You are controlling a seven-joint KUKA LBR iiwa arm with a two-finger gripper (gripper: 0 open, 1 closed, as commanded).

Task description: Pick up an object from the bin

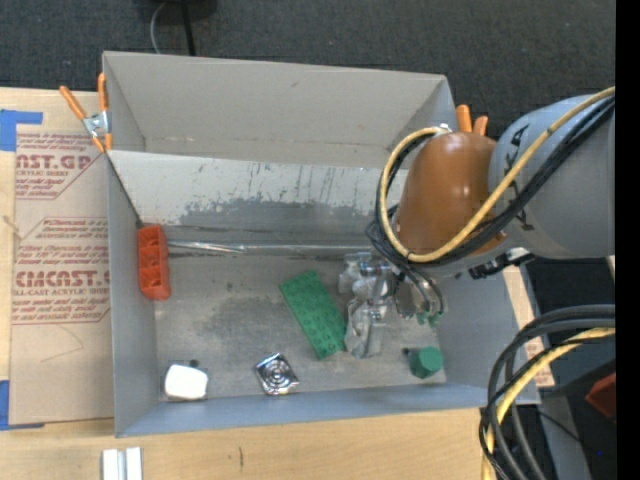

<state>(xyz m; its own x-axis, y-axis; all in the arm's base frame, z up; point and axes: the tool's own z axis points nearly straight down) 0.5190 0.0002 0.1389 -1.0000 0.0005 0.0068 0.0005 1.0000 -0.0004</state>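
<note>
Hanging over scuffed grey bin — jaws beside green brick, spread unclear, dark floor around

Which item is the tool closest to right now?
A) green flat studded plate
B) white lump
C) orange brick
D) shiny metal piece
A: the tool is down in the bin right beside the right edge of the green flat studded plate, mid-floor; whether they touch is unclear.

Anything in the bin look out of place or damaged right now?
Nothing stands out. The green flat brick lies slanted beside the pincer, and the orange brick rests against the left wall of the bin; nothing looks broken or spilled.
</note>
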